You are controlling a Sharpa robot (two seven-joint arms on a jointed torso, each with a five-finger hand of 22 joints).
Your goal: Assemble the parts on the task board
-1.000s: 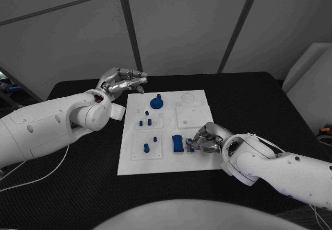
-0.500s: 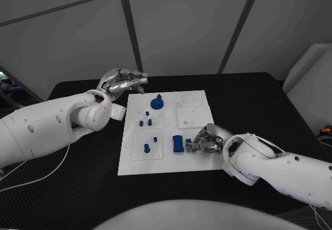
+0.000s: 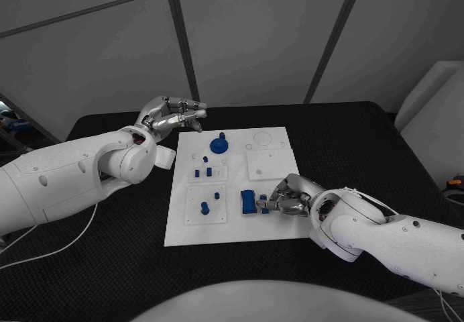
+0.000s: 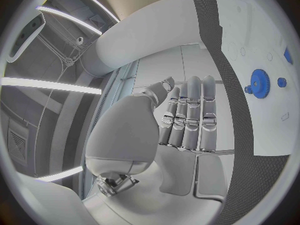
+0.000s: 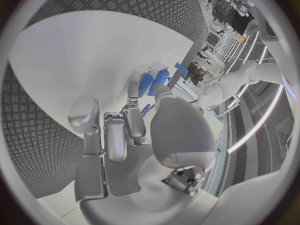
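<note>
Right hand (image 3: 288, 199) grip on parts (image 3: 253, 201) unclear

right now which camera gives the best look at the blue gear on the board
The left wrist view: the blue gear sits whole and unblocked at the far end of the task board. The head view shows it too, but smaller. I cannot pick it out in the right wrist view.

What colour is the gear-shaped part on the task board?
Blue; the gear shows best in the left wrist view, on the white task board.
</note>
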